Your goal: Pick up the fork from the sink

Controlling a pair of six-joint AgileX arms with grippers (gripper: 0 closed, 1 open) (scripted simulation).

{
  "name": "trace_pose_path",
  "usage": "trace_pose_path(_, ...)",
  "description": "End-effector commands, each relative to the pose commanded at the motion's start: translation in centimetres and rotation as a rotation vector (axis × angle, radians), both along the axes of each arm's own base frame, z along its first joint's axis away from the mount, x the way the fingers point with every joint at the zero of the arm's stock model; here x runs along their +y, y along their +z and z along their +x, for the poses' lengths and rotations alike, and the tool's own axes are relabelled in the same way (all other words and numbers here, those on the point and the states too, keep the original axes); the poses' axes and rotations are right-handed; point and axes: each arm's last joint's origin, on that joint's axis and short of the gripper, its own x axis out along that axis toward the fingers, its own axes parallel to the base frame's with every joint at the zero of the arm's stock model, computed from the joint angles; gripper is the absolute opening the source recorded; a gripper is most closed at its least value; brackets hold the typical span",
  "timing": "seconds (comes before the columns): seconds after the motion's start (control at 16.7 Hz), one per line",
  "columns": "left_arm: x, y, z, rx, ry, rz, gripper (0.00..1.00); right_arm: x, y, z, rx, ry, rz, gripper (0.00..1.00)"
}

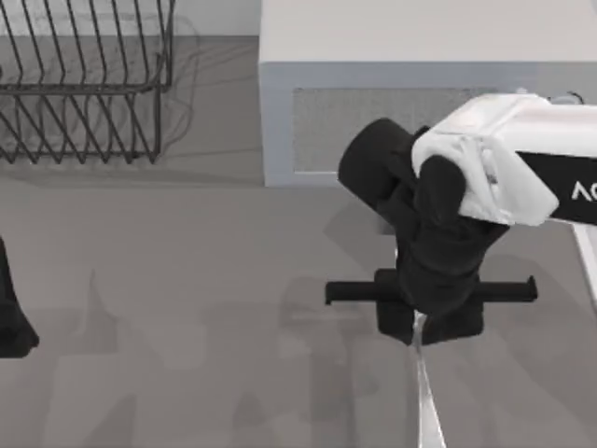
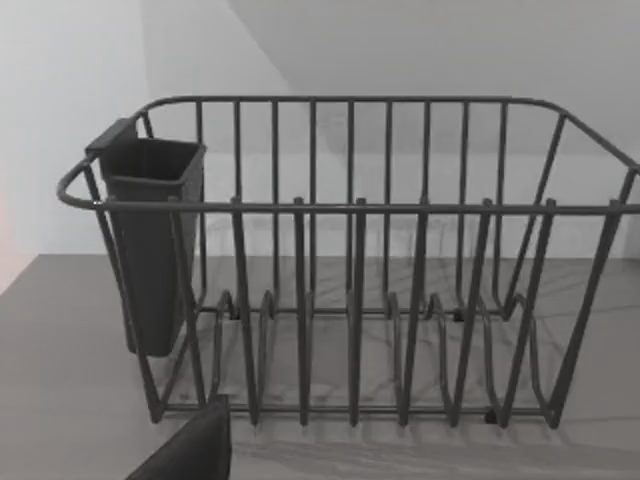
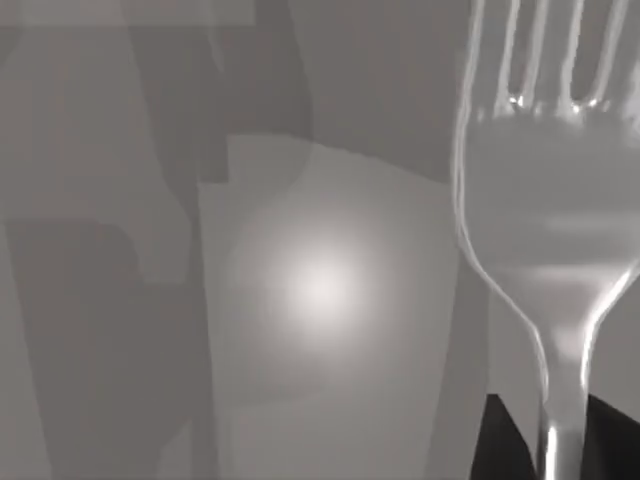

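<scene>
On the grey table [image 1: 187,308], near its right edge, the fork [image 1: 427,401] is gripped by the right tool [image 1: 419,322], hanging beneath it.

The left tool [image 1: 11,322] is parked at the left edge; its state cannot be told.

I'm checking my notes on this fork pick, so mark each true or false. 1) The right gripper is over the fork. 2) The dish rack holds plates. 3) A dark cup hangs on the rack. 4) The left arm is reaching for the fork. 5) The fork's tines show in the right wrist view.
1) True: in the top view the right gripper sits at the upper end of the fork.
2) False: the dish rack has bare slots, no plates.
3) True: a dark cup hangs on one end of the rack.
4) False: the left arm is parked at the table's left edge, far from the fork.
5) True: the tines show close up.
</scene>
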Motion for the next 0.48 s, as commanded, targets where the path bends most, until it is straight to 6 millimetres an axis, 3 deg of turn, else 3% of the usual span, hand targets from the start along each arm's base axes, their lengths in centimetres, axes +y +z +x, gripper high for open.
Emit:
trace_pose_path(0.24,0.00,0.00,0.00,0.000,0.000,0.000,1.00,-0.04,-0.27,-0.05,0.001,0.000,-0.001,0.00)
trace_pose_path(0.48,0.00,0.00,0.00,0.000,0.000,0.000,1.00,-0.04,-0.27,-0.05,0.001,0.000,-0.001,0.30)
